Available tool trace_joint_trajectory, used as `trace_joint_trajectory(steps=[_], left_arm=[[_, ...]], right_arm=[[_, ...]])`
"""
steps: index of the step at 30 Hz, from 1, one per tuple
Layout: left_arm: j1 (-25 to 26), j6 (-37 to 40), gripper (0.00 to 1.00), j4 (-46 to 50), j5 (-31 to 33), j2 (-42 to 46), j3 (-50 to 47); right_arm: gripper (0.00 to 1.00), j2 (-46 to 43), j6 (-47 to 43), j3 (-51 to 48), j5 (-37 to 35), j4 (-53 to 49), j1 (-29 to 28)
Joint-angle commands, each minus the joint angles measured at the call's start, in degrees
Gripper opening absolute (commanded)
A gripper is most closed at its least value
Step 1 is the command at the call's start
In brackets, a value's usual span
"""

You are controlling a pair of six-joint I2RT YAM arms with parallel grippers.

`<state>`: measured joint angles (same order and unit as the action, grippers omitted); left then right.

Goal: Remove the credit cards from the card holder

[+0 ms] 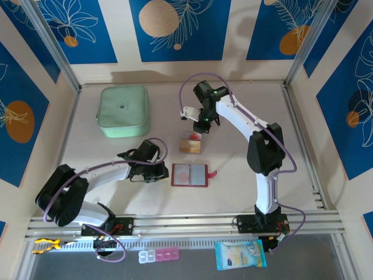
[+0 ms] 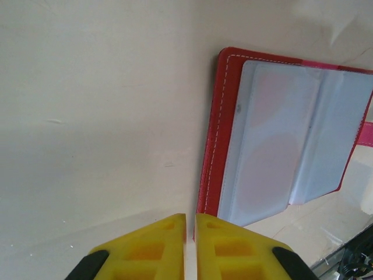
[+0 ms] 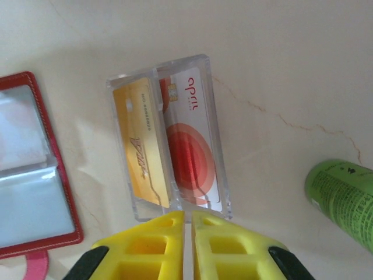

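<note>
The card holder (image 1: 189,174) (image 2: 291,134) (image 3: 29,175) is a red wallet lying open and flat at the table's middle, grey-clear pockets up, strap tab (image 1: 211,174) to its right. Two credit cards lie side by side in a clear plastic box (image 1: 190,143) (image 3: 169,137) just behind it: a gold card (image 3: 140,151) and a white one with red circles (image 3: 192,146). My left gripper (image 1: 157,169) (image 2: 190,221) is shut and holds nothing, its tips by the wallet's left edge. My right gripper (image 1: 198,125) (image 3: 188,219) is shut and holds nothing, at the box's far end.
A mint-green square pouch (image 1: 123,111) lies at the back left. A green bottle (image 3: 344,198) lies on the table beside the clear box. In front of the arm bases, off the table, lie a pink pill box (image 1: 158,255) and a blue packet (image 1: 239,255).
</note>
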<state>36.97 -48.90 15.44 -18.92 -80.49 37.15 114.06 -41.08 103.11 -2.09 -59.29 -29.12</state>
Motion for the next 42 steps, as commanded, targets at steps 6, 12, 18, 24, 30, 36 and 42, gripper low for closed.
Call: trace_joint_trajectory(steps=[6,12,18,24,30,36,42], left_arm=[[-0.5,0.8,0.07,-4.6,-4.1,-3.6,2.4],[-0.4,0.8,0.05,-6.1,-5.4,-5.7,2.8],[0.0,0.3,0.05,-7.5,-6.4,-7.2,3.2],[0.1,1.1,0.04,-6.2,-5.4,-8.7,3.1],[0.2,1.4,0.04,-5.4,-4.5,-9.7,2.8],[0.2,1.5,0.04,-4.4,-4.0,-9.3,2.1],[0.3,1.2,0.04,-4.4,-3.8,-8.8,1.4]], right_arm=[[0.05,-12.7,35.7,-14.7,5.8,17.1,-0.6],[0.00,-19.4,56.2,-27.0,10.2,25.5,-3.1],[0.00,-21.7,69.2,-33.7,9.2,26.5,-7.0],[0.00,-21.8,78.0,-38.7,14.2,28.6,-9.2],[0.13,-22.1,83.8,-44.2,14.0,34.1,-13.3],[0.20,-19.2,87.6,-46.3,15.4,37.8,-15.7],[0.22,-14.7,89.7,-44.8,13.7,38.2,-17.1]])
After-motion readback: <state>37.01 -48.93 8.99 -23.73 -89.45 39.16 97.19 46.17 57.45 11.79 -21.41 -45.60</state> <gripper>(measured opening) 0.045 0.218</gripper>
